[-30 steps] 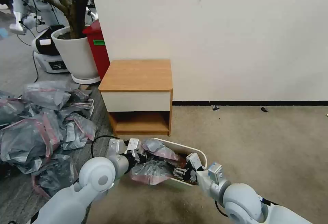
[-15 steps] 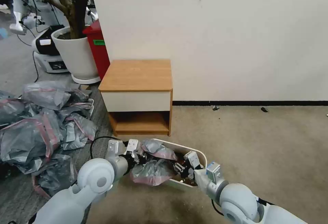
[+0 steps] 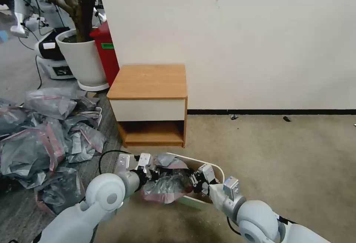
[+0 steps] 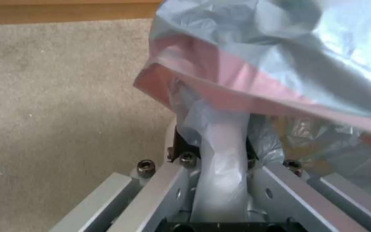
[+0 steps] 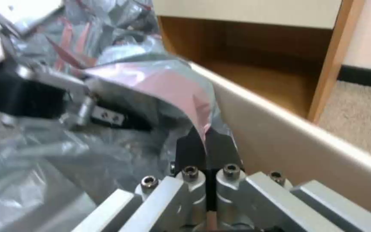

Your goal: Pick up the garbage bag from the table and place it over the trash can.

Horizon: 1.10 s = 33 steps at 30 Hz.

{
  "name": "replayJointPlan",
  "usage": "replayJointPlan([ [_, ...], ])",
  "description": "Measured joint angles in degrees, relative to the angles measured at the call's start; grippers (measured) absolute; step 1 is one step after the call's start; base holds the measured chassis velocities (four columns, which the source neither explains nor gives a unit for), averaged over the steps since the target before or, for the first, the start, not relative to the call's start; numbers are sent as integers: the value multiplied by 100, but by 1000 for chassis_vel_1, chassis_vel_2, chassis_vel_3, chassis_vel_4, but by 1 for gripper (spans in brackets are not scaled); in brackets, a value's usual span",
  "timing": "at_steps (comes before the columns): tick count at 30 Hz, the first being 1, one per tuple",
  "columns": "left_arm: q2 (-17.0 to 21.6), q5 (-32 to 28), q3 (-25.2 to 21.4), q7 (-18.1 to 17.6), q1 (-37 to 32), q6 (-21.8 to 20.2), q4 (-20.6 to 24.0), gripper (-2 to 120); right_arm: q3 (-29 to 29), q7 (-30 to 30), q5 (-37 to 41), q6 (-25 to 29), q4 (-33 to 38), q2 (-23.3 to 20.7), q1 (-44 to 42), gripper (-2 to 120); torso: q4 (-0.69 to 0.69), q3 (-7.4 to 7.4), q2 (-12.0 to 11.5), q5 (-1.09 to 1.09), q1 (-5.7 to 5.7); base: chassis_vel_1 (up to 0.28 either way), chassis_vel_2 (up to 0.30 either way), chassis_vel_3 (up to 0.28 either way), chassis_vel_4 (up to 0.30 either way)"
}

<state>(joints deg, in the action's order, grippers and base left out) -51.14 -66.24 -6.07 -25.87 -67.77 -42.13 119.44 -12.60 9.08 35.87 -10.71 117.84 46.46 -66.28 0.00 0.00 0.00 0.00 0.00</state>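
Gripping a bunched fold of the garbage bag (image 4: 254, 48), the left end effector (image 4: 213, 151) is seen in its wrist view with its fingers closed on a twisted strand of grey film. In the right wrist view the right end effector (image 5: 204, 151) is closed as well, a pink strip of the bag's rim pinched between its dark pads (image 5: 190, 151).

In the head view the left end effector (image 3: 146, 169) and the right end effector (image 3: 196, 180) are held low over the trash can (image 3: 218, 170), with the garbage bag (image 3: 167, 185) stretched between them and draped over the near rim of the can. Compared with a second ago, the right end effector has been brought closer to the left one, and the bag has been bunched more tightly over the near side of the can.

Just behind the can stands the worktop (image 3: 150, 82), its surface bare, its low shelf gap facing the can. On the floor to the robot's left a heap of similar bags (image 3: 44, 139) is spread, well apart from the can. Farther back, a white plant pot (image 3: 83, 59) and a red box (image 3: 107, 52) are placed beside the worktop.
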Motion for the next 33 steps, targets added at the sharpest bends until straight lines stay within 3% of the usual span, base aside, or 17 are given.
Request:
replayJointPlan([
  [15,11,499,222,128,-31,0,-139,3,270,-40,932,-197,462,-115,351,0,0,0,0,0,0,0,0,0,0],
  [26,118,843,217,356,-242,0,153,3,139,880,1900,-1068,-254,4,1267,0,1,0,0,1,0,0,0,0,0],
  [33,148,876,-47,487,-329,0,295,3,207,1059,2027,-1415,-389,-36,1229,0,0,0,0,0,0,0,0,0,0],
])
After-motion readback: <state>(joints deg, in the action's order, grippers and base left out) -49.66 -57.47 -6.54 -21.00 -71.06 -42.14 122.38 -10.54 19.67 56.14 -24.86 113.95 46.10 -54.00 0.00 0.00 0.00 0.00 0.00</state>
